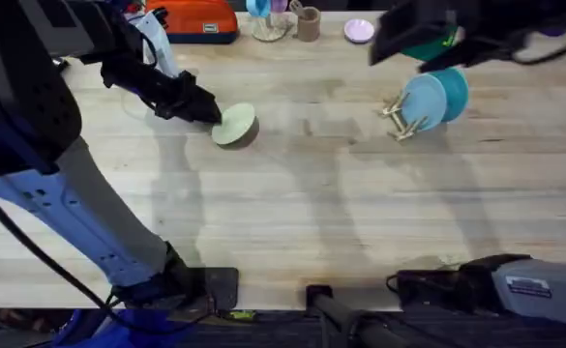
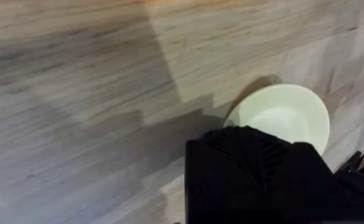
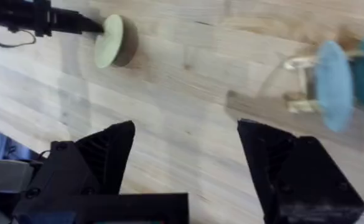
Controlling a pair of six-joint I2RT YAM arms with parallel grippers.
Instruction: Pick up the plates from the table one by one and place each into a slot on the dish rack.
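- Left gripper (image 1: 213, 114) pinched on the near rim of the pale yellow-green plate (image 1: 234, 125), plate tilted up off the table (image 1: 292, 213) on the left half, far edge seemingly resting on the wood.
- Thin rim grip only: likely to slip or pivot in the fingers on lifting, dropping the plate back flat or sending it rolling.
- Right gripper (image 3: 188, 155) spread wide and holding nothing, hovering above the table between the yellow-green plate and the dish rack (image 1: 403, 121).
- Risk of the 2 arms meeting over the middle if the left arm carries across while the right hangs there.
- Rack on the right half, well apart from the held plate, already carrying 2 plates: a light blue plate (image 1: 424, 101) and a teal plate (image 1: 453, 92) standing on edge side by side.
- Long carry, so more chance of the plate swinging loose.
- Rack light and barely wider than a plate: a misaligned entry could hit the pegs, shove or tip the rack, or knock the 2 standing plates.
- Which free slot remains cannot be told from here; a wrong guess means landing on an occupied gap.
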